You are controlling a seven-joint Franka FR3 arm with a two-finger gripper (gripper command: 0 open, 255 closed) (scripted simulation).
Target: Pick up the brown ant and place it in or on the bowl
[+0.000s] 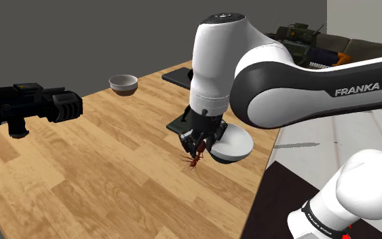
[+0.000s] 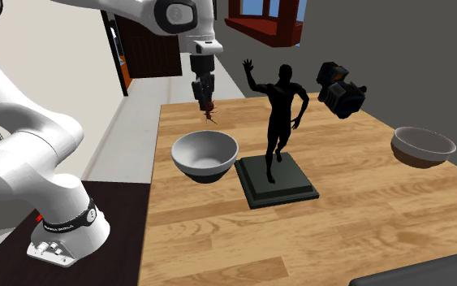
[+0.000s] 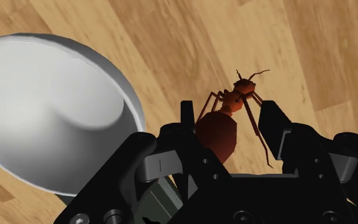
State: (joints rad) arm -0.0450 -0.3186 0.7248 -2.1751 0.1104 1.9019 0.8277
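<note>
Hand (image 3: 228, 108) clasps brown ant (image 3: 217, 133) by its abdomen, beside grey bowl (image 3: 50, 108).

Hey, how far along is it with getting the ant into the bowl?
Pickup looks done: the brown ant hangs head-down, clasped in the jaws, seemingly off the wooden table. In hand: it is held right beside the grey bowl. Left: move over the bowl, which is empty, and let go.
</note>
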